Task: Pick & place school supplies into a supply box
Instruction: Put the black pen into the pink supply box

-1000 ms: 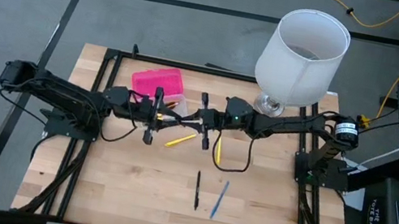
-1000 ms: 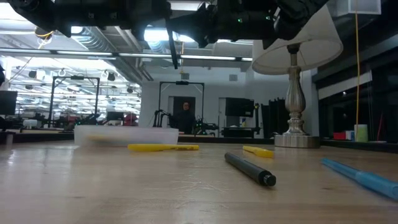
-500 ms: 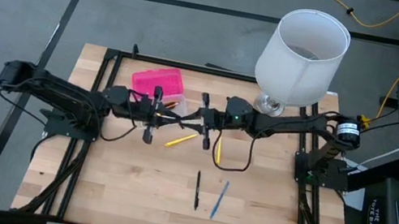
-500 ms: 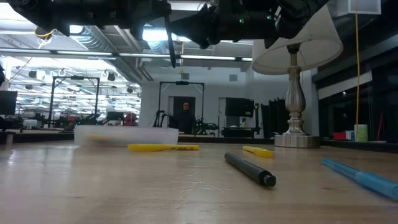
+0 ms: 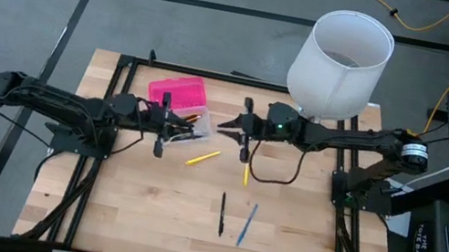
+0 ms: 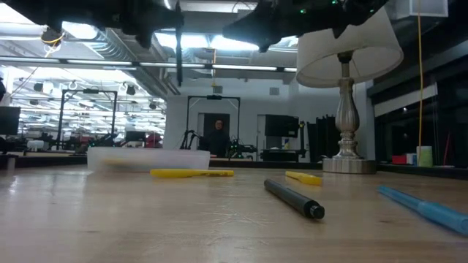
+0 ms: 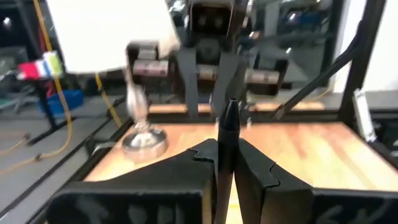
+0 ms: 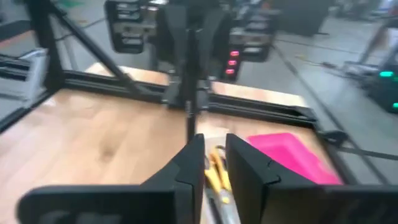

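The two hands have drawn apart since a second ago. The left hand (image 5: pixel 163 124) sits beside the supply box (image 5: pixel 180 95), clamped on a black pen (image 7: pixel 226 146) standing upright. The right hand (image 5: pixel 245 130), nearer the lamp (image 5: pixel 339 63), has its fingers slightly apart, holding nothing.

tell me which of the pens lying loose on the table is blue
The blue pen, at the table's front edge beside the black pen. The other two loose ones, nearer the grippers, are yellow.
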You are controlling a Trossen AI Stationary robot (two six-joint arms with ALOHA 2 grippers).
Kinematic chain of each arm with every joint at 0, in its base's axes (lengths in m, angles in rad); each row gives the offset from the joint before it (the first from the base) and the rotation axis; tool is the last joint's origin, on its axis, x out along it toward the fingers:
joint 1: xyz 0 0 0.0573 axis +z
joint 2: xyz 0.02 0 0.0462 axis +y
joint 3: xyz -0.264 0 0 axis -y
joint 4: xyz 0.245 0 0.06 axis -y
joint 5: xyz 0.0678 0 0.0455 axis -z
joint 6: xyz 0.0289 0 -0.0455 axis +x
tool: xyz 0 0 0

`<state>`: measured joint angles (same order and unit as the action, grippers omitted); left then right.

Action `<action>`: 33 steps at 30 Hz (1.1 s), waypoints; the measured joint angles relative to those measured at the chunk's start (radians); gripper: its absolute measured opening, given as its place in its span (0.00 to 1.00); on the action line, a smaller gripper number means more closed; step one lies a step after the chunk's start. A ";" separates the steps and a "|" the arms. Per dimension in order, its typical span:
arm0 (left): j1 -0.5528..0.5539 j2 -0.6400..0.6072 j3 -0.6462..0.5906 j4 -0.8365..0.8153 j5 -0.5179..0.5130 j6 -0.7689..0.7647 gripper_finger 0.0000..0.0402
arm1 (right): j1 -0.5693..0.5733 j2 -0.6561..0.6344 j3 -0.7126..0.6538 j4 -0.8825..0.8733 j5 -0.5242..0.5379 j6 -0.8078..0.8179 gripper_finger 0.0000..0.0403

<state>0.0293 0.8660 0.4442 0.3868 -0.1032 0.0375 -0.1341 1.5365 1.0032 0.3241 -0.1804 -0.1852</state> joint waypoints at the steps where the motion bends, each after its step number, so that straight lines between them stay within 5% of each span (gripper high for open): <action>1: -0.002 -0.010 0.000 -0.026 -0.012 -0.009 0.05 | 0.000 -0.017 -0.016 0.001 0.023 0.000 0.15; 6: -0.002 -0.038 0.000 -0.130 -0.063 -0.075 0.05 | 0.000 -0.075 -0.116 0.021 0.056 0.055 0.02; 16: -0.001 0.013 0.080 -0.384 -0.270 -0.235 0.05 | 0.000 -0.082 -0.313 0.129 0.059 0.210 0.02; 33: 0.116 0.332 0.305 -0.739 -0.213 -0.264 0.06 | 0.000 -0.082 -0.323 0.190 0.059 0.181 0.03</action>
<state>0.1456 1.1983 0.7496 -0.3519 -0.3159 -0.2269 -0.1337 1.4548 0.6800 0.5137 -0.1219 -0.0044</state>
